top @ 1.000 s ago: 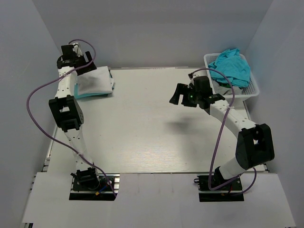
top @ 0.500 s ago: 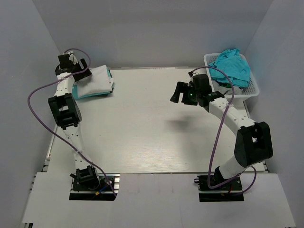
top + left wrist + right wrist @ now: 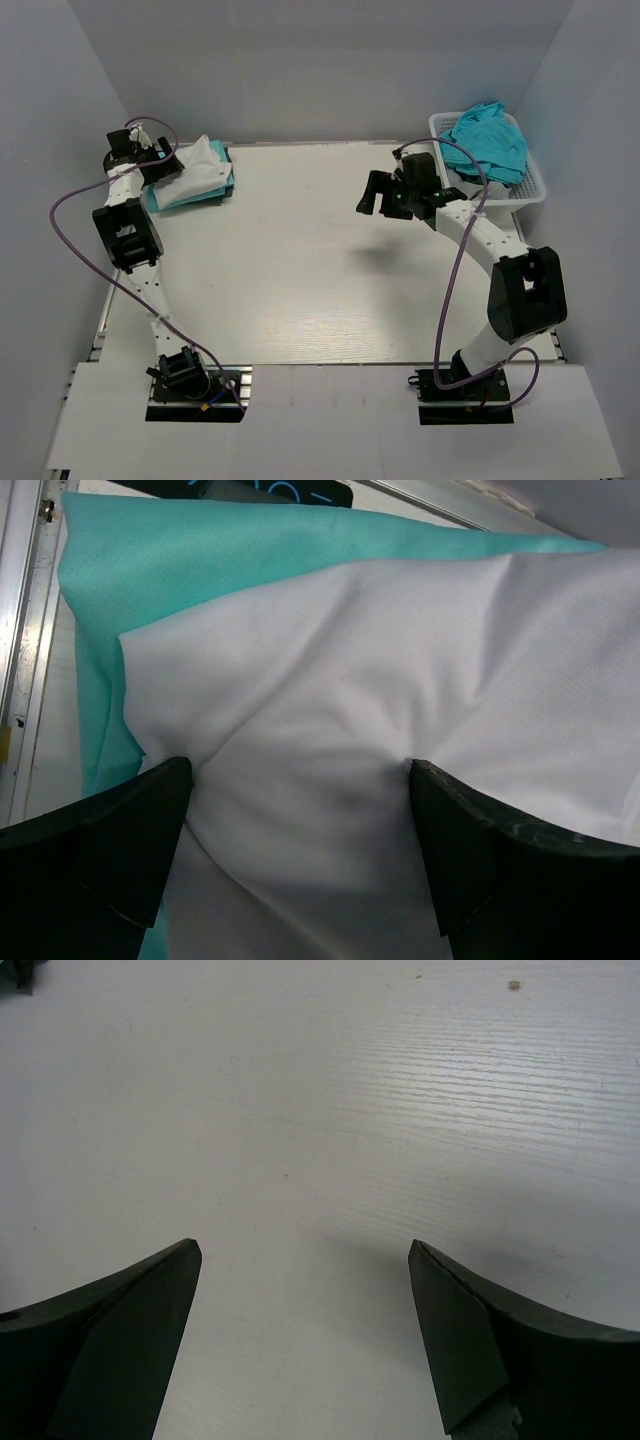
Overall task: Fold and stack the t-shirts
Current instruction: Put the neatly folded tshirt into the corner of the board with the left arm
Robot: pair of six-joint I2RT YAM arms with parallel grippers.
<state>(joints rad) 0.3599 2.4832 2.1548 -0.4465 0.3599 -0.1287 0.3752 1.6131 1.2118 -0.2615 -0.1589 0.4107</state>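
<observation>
White t-shirt [image 3: 200, 168] — far-left corner, table [image 3: 300, 285]

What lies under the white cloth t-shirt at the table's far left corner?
A teal cloth t-shirt, its edges showing beside the white t-shirt. Whether more shirts lie beneath is hidden by the white cloth.

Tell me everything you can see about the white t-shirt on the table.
The white t-shirt is soft, finely textured cloth, folded but rumpled, with creases and one edge lifted. It lies at the far left corner of the table, on top of a folded teal t-shirt that shows past its edges. The left gripper stands open over it, both fingers seeming to press into the cloth, which puckers between them.
</observation>
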